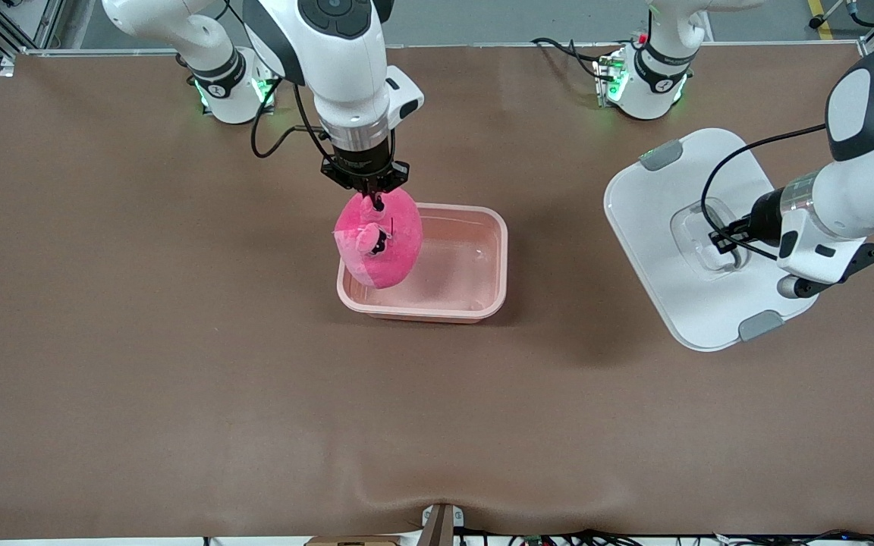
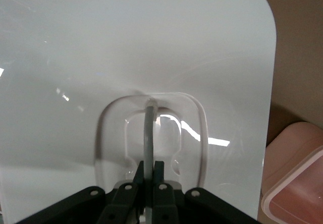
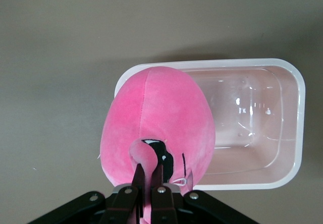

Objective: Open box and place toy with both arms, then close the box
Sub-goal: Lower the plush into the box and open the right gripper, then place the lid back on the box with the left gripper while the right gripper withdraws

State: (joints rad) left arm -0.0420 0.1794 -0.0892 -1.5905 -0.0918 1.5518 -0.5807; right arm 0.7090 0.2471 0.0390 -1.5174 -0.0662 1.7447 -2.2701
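Note:
The pale pink tub of the box (image 1: 482,258) stands open in the middle of the table. My right gripper (image 1: 376,202) is shut on a nub of the hot-pink plush toy (image 1: 380,239) and holds it hanging over the tub's end toward the right arm's side; the right wrist view shows the toy (image 3: 156,118) over the tub (image 3: 282,133). The white lid (image 1: 664,227) with two grey clips is held in the air off the tub, toward the left arm's end. My left gripper (image 1: 727,243) is shut on the lid's clear centre handle (image 2: 149,133), and the lid (image 2: 75,57) fills the left wrist view.
Brown table mat (image 1: 179,341) all around. A corner of the pink tub (image 2: 298,183) shows beside the lid in the left wrist view. The arm bases (image 1: 232,91) stand along the table edge farthest from the front camera.

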